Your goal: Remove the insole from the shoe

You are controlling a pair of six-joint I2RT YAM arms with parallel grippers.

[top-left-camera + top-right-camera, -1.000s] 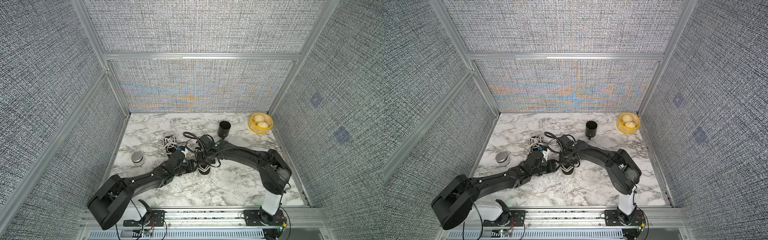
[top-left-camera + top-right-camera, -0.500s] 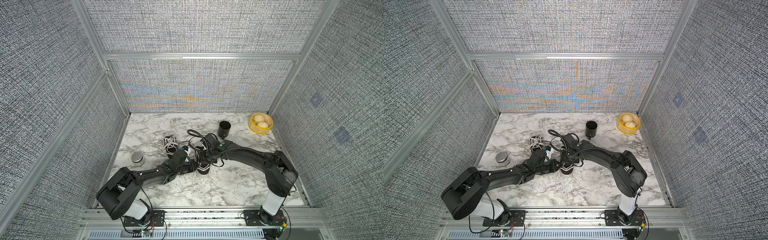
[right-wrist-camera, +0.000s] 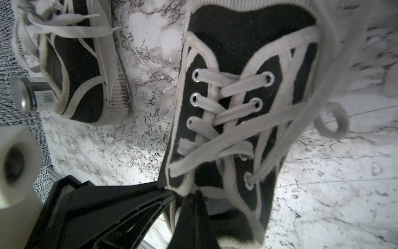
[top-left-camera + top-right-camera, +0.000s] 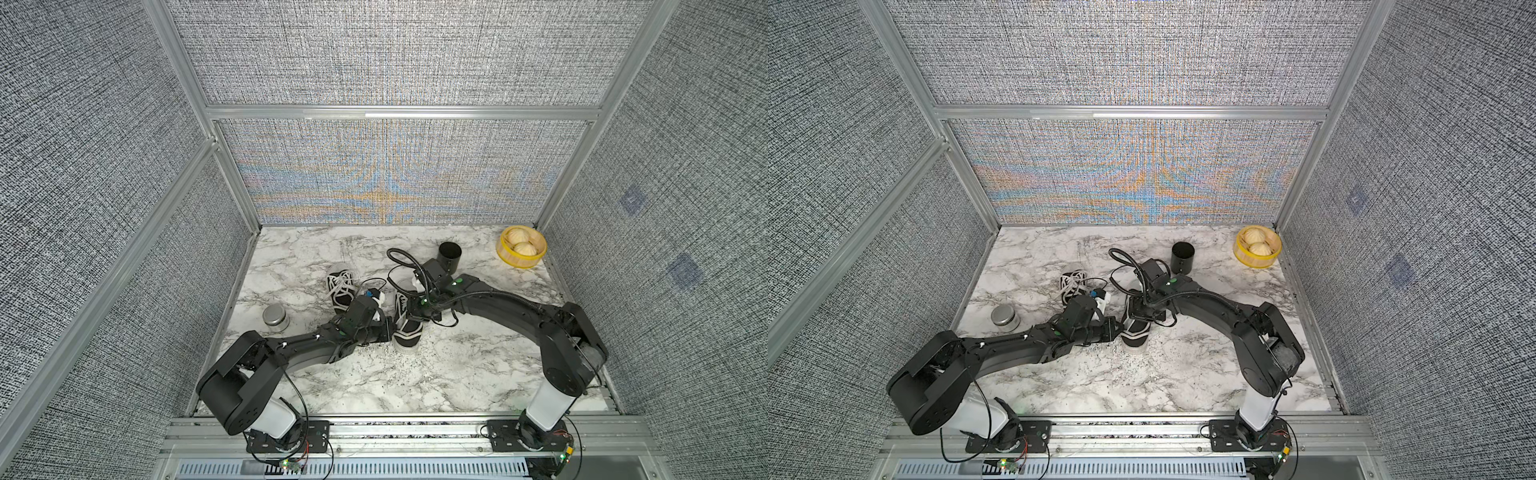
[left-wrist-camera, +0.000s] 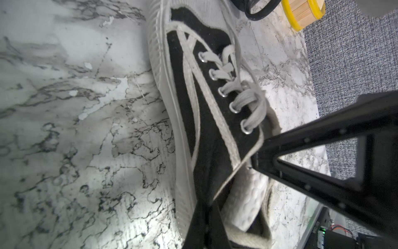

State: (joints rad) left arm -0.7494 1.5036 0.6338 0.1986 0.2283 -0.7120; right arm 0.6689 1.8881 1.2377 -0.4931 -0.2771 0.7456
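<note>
Marble desk carries the shoe near its middle with the white insole lying inside, so nothing is out yet: right gripper pinched together on the collar, left gripper closed at that same collar, whether gripping the insole I cannot tell

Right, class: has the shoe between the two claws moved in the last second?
Yes. The shoe has shifted slightly toward the back, a little nearer the black cup.
</note>
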